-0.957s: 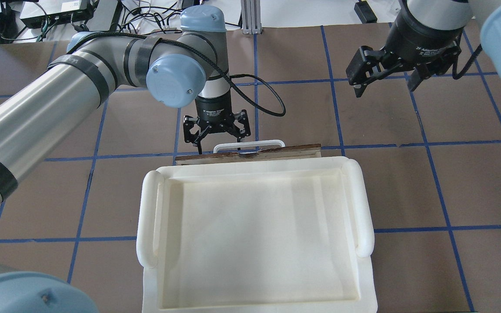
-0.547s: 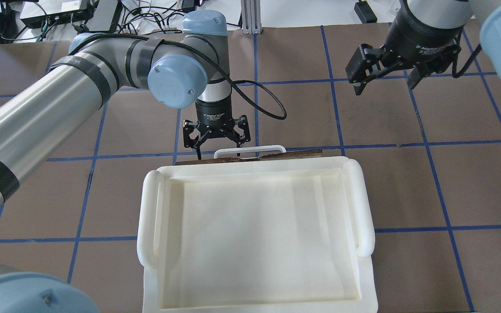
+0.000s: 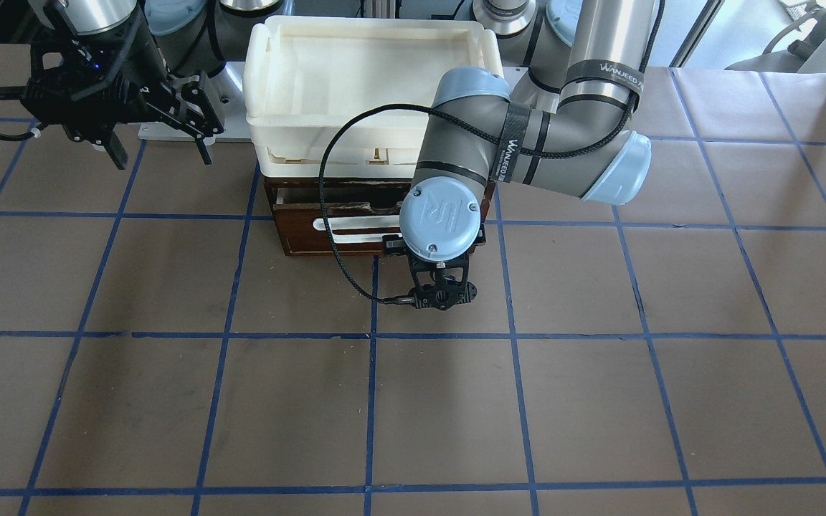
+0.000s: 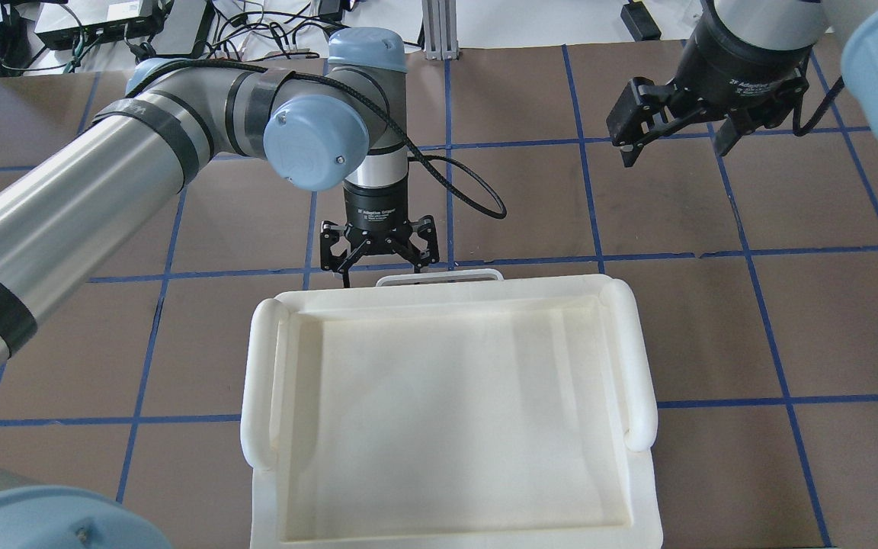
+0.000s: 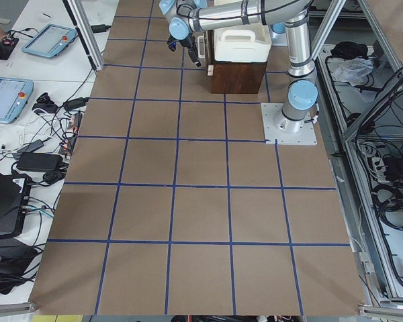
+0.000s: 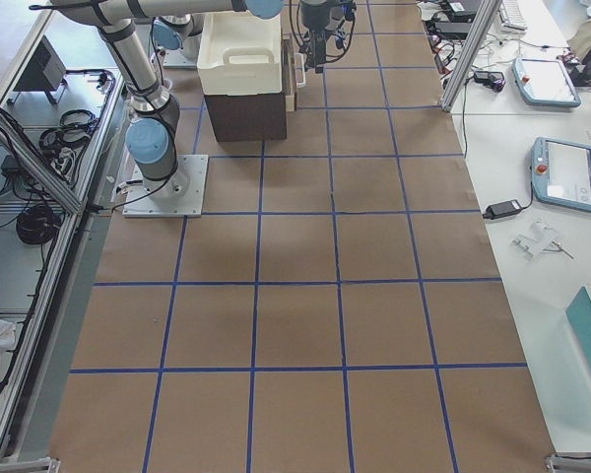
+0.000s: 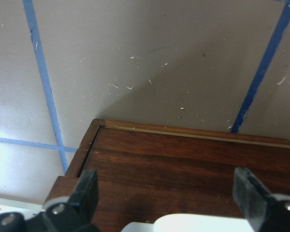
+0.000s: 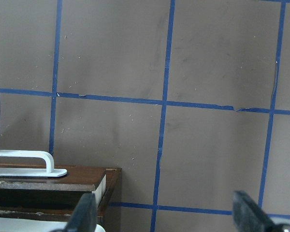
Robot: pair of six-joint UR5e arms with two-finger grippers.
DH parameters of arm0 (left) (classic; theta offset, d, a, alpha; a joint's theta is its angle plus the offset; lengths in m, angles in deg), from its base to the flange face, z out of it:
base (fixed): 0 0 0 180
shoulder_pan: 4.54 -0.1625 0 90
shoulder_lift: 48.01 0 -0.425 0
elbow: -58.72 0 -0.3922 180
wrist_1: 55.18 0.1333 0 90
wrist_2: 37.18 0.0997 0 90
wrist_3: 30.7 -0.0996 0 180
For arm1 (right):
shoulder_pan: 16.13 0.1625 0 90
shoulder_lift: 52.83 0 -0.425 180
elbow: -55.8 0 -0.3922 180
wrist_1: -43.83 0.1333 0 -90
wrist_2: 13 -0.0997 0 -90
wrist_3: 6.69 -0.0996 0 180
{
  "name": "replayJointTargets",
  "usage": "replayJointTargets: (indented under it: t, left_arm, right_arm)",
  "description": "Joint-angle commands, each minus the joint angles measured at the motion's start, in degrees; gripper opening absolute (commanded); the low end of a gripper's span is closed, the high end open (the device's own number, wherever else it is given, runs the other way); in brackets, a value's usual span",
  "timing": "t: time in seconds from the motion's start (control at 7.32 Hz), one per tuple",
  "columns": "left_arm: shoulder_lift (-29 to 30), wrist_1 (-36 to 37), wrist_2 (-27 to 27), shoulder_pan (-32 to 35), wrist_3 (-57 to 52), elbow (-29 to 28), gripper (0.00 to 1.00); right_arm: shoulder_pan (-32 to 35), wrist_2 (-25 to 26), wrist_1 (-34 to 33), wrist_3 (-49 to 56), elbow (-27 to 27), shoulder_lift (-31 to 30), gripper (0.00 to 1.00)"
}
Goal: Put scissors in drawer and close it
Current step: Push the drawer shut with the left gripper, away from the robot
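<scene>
**Drawer being pushed in under the tray**

The tray (image 4: 257, 381) fills the lower centre of the overhead view, and its far rim is where you can read the change. A second ago a brown strip of the drawer (image 3: 298, 242) stuck out past that rim. Half a second ago the strip was thinner, and now it is gone from that view.

The left gripper (image 4: 382, 271) has followed the drawer in and sits just above the tray's far rim at centre frame. Its jaws are spread wide and hold nothing. Its wrist view shows the dark wood front close between the fingers. You cannot tell from these views whether a finger touches the front.

The right gripper (image 4: 675, 143) hangs at the upper right of the overhead view, also spread wide and empty, well apart from the drawer.

Only the handle (image 4: 439, 274) now shows beyond the rim.

The scissors appear in no view. They are probably inside the drawer, though you cannot confirm that here. The closing push is still going on, with the drawer partly open. Check the front-facing view to see that the front sits flush before you call it done.
</scene>
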Motion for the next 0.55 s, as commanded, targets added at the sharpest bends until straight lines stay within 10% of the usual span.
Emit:
replayJointTargets:
  t: [0.0, 0.41]
  left_arm:
    - [-0.52, -1.30, 0.07, 0.04, 0.00, 0.16, 1.00]
    - [0.27, -4.46, 0.16, 0.04, -0.18, 0.16, 1.00]
  right_arm:
    - [0.00, 0.01, 0.09, -0.11, 0.00, 0.00, 1.00]
    - [0.00, 0.00, 0.09, 0.07, 0.00, 0.00, 1.00]
